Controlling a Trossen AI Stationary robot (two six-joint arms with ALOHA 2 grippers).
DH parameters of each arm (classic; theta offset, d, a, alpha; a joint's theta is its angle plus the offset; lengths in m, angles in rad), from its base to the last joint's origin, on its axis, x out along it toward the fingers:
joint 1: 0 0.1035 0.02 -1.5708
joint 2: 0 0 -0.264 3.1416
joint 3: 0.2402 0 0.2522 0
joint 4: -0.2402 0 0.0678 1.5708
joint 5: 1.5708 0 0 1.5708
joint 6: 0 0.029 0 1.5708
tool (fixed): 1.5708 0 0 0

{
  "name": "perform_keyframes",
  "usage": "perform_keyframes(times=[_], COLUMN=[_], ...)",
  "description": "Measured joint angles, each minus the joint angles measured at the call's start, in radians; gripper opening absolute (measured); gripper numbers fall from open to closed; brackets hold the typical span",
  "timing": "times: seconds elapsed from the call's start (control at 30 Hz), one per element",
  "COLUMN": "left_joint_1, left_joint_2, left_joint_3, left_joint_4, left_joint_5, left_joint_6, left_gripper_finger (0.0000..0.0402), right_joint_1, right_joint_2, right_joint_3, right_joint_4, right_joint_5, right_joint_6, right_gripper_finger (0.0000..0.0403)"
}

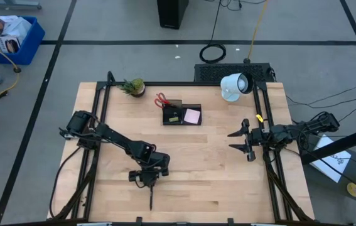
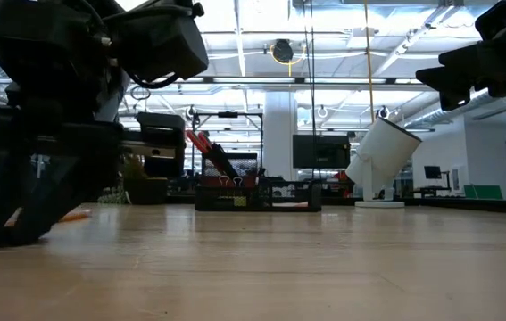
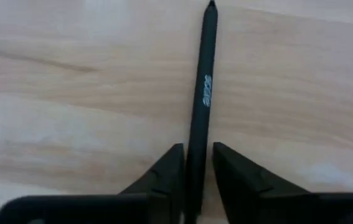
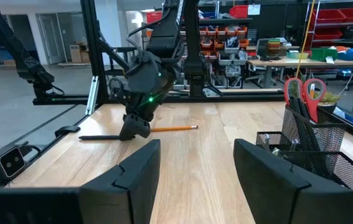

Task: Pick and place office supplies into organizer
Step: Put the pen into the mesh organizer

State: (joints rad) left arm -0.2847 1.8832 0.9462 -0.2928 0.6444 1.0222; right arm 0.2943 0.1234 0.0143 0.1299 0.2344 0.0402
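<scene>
Most supplies sit in the organizer (image 1: 181, 113) by the table's far edge; the left gripper (image 3: 196, 167) is closing around a black pen (image 3: 202, 93) near the front edge, an orange pencil (image 4: 174, 128) lies loose, and the right gripper (image 1: 239, 140) waits spread apart.

1. I see a pale, smooth wood table (image 1: 215, 169) with visible grain.
2. My pen (image 3: 201, 106) looks matt black.
3. The organizer (image 4: 325, 155) is black wire mesh.
4. The scissors (image 4: 305, 87) have glossy red handles.

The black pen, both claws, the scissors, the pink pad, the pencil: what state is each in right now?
Black pen: lying flat, between the fingers.
Left gripper: closing around the pen.
Right gripper: open, empty.
Red-handled scissors: upright in organizer.
Pink sticky-note pad: in tray compartment.
Orange pencil: loose on table.
</scene>
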Motion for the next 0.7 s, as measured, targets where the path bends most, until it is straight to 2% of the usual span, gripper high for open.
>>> perform_keyframes(times=[0.13,0.27,0.7], left_joint_1=[-0.001,0.006,0.026], left_joint_2=[0.018,0.019,0.022], left_joint_3=[0.001,0.001,0.0], left_joint_4=[0.036,0.062,0.146], left_joint_5=[0.028,0.027,-0.003], left_joint_6=[-0.005,-0.02,-0.142], left_gripper_finger=[0.0053,0.0032,0.0041], right_joint_1=[0.0,0.0,0.0], right_joint_2=[0.0,0.0,0.0], right_joint_3=[0.0,0.0,0.0], right_joint_4=[0.0,0.0,0.0], right_joint_5=[0.0,0.0,0.0], right_joint_6=[0.0,0.0,0.0], right_gripper_finger=[0.0194,0.0194,0.0194])
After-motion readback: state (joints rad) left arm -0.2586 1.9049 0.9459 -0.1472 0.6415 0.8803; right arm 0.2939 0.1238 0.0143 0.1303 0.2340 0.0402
